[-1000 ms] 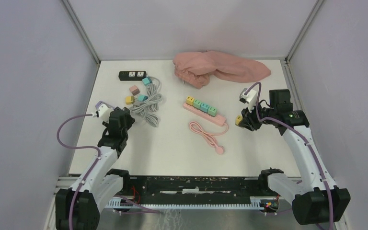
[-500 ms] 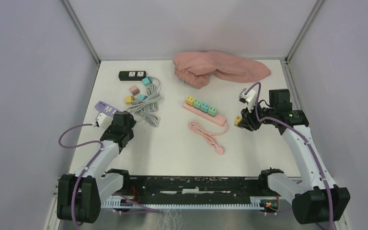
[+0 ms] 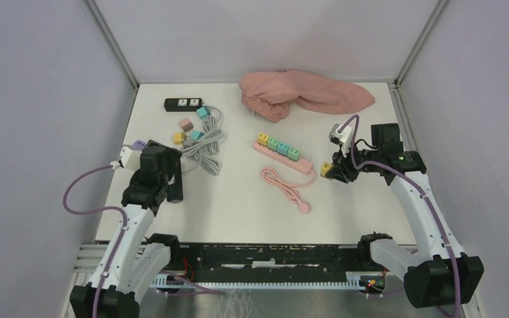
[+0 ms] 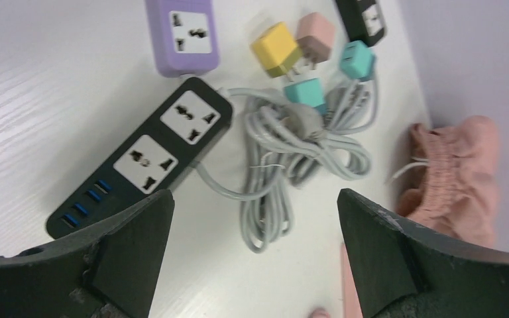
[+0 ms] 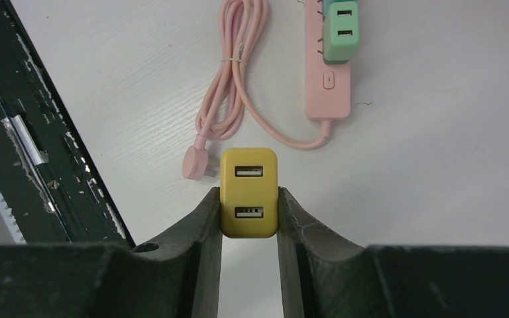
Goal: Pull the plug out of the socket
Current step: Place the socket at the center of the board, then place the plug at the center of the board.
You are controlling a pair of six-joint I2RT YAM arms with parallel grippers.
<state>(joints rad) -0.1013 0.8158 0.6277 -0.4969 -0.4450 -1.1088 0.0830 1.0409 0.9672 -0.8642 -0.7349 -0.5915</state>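
Yellow USB plug (image 5: 249, 192), clamped tight in the right claw (image 5: 248, 200) over the bench (image 3: 371, 205) near its right edge, looks free of the pink power strip (image 5: 329, 86), so carry it level and set it down gently, while the left claw (image 4: 253, 202) hangs spread wide, empty, above the black power strip (image 4: 142, 156).

Bright, even light; soft shadows; mostly sharp focus.
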